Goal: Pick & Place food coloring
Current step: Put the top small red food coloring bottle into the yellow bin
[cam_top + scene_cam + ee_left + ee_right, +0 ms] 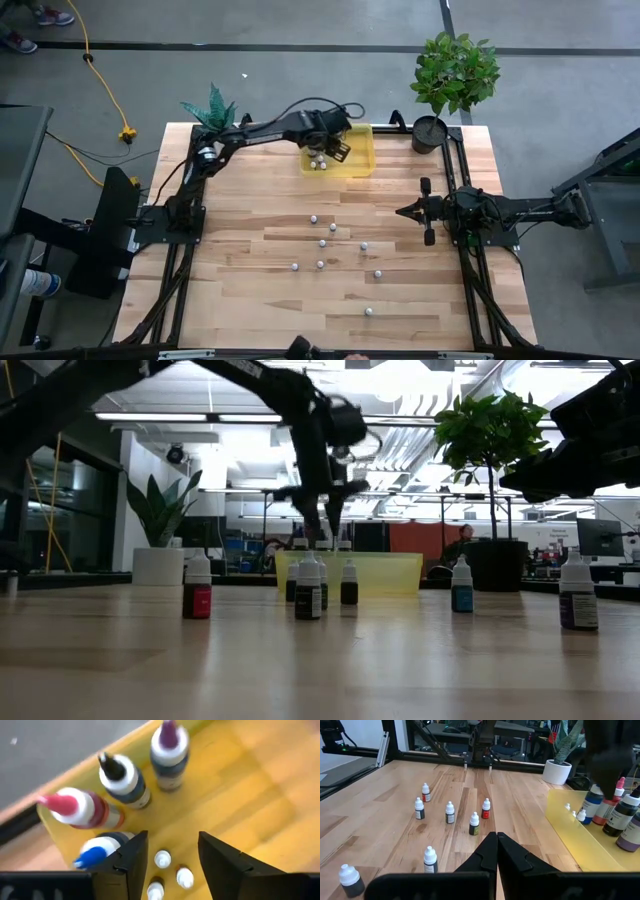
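Grey floor [300, 25], yellow cable [100, 80], potted plants [455, 70], ceiling lights [160, 417]

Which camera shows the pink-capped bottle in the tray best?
The left wrist view: the pink-capped bottle shows large near the tray wall. The right wrist view shows it small, partly hidden. The high view shows only specks; the low view hides it.

Pale wood-plank counter [250, 300], smooth, faint sheen. Translucent yellow plastic tray [235, 780], glossy. Food coloring [122, 780] glossy plastic. Matt black fingers [130, 865].
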{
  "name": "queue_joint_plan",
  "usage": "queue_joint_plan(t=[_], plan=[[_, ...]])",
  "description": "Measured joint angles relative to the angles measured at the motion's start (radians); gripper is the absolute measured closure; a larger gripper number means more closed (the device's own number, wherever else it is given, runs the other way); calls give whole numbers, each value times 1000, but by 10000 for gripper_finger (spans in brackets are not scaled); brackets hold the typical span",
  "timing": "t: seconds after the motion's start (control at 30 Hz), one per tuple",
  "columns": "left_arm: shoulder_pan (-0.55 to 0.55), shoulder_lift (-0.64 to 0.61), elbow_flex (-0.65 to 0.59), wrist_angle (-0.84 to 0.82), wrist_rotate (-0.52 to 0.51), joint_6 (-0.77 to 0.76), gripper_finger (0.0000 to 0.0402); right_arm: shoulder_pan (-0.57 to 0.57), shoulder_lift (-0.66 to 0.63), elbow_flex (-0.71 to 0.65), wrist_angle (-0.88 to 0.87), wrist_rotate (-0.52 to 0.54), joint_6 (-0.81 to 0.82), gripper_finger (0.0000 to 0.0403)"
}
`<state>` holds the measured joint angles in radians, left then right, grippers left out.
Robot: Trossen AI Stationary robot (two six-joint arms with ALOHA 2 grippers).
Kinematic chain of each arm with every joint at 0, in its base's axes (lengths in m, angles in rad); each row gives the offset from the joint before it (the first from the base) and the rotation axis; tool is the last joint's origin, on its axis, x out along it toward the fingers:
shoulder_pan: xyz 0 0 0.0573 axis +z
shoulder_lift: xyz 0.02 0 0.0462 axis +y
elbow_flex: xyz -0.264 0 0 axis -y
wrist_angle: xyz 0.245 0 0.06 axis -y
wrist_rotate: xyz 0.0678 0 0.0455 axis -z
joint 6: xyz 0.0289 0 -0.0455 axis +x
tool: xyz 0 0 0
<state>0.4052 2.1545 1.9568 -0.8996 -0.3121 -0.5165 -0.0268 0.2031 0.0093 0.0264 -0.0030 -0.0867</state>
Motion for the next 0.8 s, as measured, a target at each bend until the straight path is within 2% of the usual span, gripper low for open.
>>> queue_joint_plan(t=[0.2, 0.53, 0.67, 0.8], plan=[[-46, -123, 0, -42, 124, 181, 231, 0, 0, 0, 0, 0, 0, 402], [-187, -284, -20, -282, 156, 531, 230, 0, 0, 0, 0, 0, 0, 402], [-235, -351, -120, -265, 267, 639, 230, 0, 0, 0, 0, 0, 0, 402], [-279, -449, -307, -143, 333, 715, 230, 0, 0, 0, 0, 0, 0, 402]])
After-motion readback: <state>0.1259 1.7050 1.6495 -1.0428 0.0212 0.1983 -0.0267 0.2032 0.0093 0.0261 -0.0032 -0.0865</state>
